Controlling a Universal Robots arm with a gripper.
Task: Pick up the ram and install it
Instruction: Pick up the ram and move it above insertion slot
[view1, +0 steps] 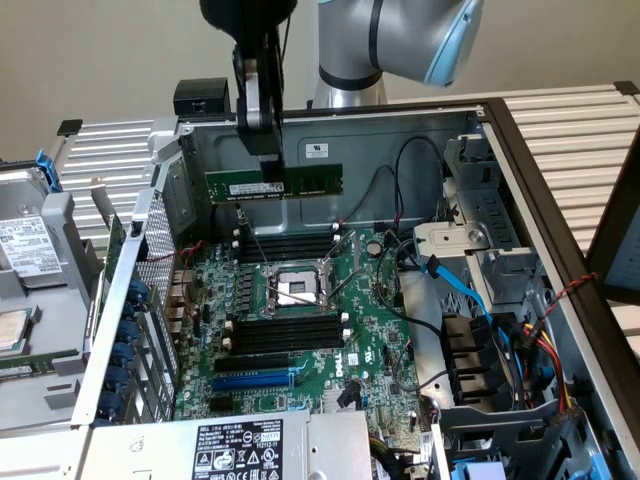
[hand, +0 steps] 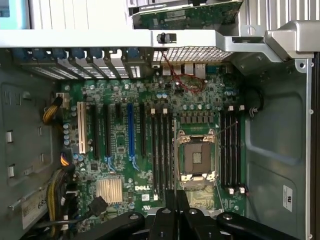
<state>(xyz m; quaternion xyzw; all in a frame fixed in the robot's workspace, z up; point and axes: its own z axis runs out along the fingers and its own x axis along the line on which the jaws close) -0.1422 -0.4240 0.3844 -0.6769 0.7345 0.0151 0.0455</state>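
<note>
The ram (view1: 305, 180), a long green stick with a white label, hangs level above the open computer case, held near its middle. My gripper (view1: 273, 170) is shut on it from above. Below it lies the green motherboard (view1: 360, 330), with black memory slots (view1: 285, 243) behind the CPU socket (view1: 295, 288) and more black slots (view1: 285, 335) in front of it. In the wrist view my gripper (hand: 175, 207) looks down on the board, with the socket (hand: 196, 160) between two banks of black slots (hand: 161, 150) (hand: 230, 145). There the ram is hidden edge-on between the fingers.
A blue slot (view1: 255, 380) lies near the board's front. Black, blue and red cables (view1: 470, 300) and a drive cage (view1: 480, 260) stand at the exterior view's right. A labelled power supply (view1: 240, 448) lies at the front. Case walls (view1: 400, 150) ring the board.
</note>
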